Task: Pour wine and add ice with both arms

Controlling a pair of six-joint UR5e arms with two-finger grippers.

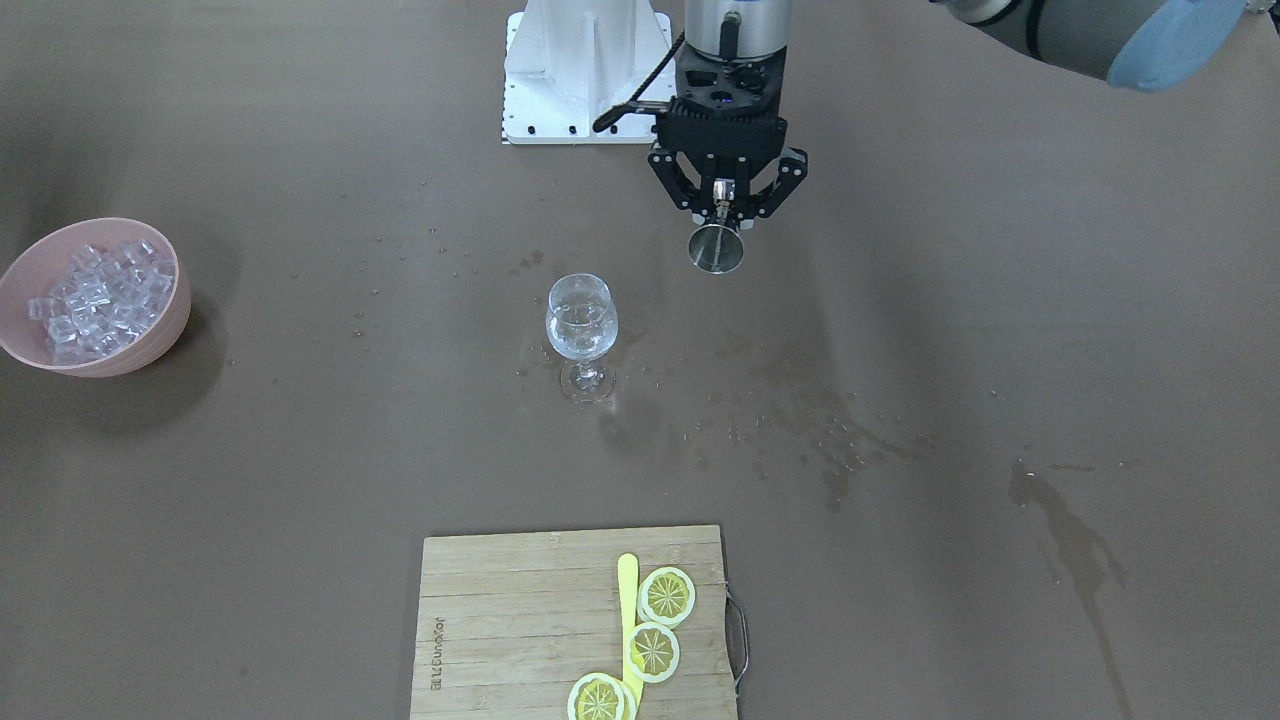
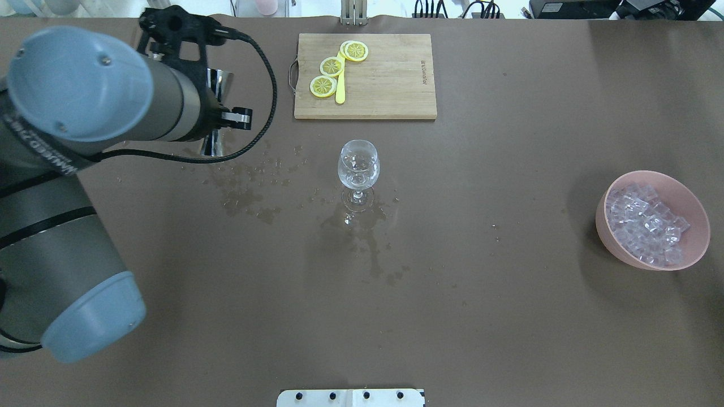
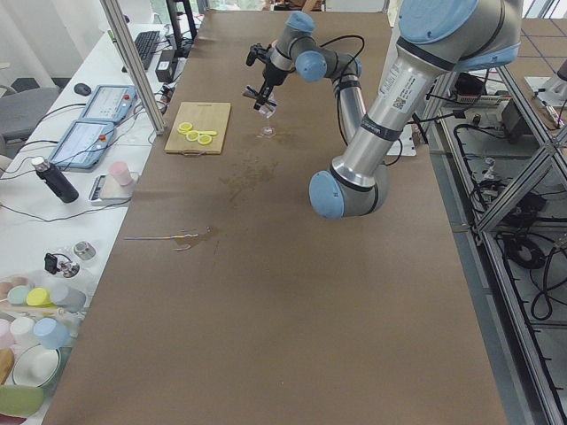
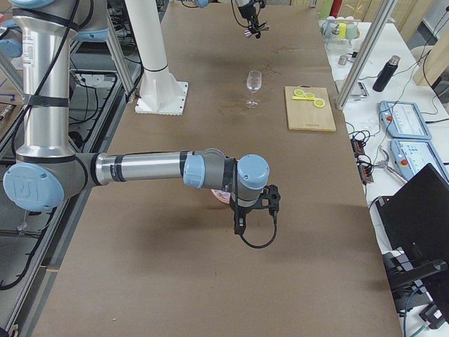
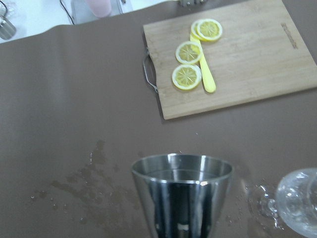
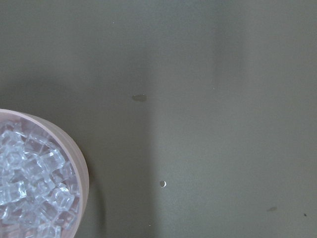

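Front-facing view: left hand point(image 1: 722, 205) is clamped on the narrow waist of a polished steel jigger point(image 1: 716, 250), above the matte brown tabletop point(image 1: 950, 300)
Glass: a clear stemmed glass point(image 1: 581, 325) with a round bowl stands upright mid-tabletop; a little wine point(image 1: 580, 340) sits in it, and wet splashes point(image 1: 830, 450) lie around its foot
Ice: ice point(image 1: 100, 290), glassy cubes with whitish edges, is heaped in a smooth pink bowl point(image 1: 150, 335) well apart from the glass
Overhead view: left arm point(image 2: 85, 96) covers most of the hand, so only slivers of steel show; a bamboo board point(image 2: 390, 85) carries four lemon slices point(image 2: 323, 86)
Left-side view: hand, jigger and glass are small but can be made out
Right-side view: right arm point(image 4: 140, 168) stretches low, and right hand point(image 4: 254, 207) hides nearly all of the bowl; how far it is open cannot be told
Left wrist view: the jigger has a round rim and mirror-like walls, its base cut off; the glass is clipped at the right edge
Right wrist view: only the bowl's rim and the ice show, at lower left
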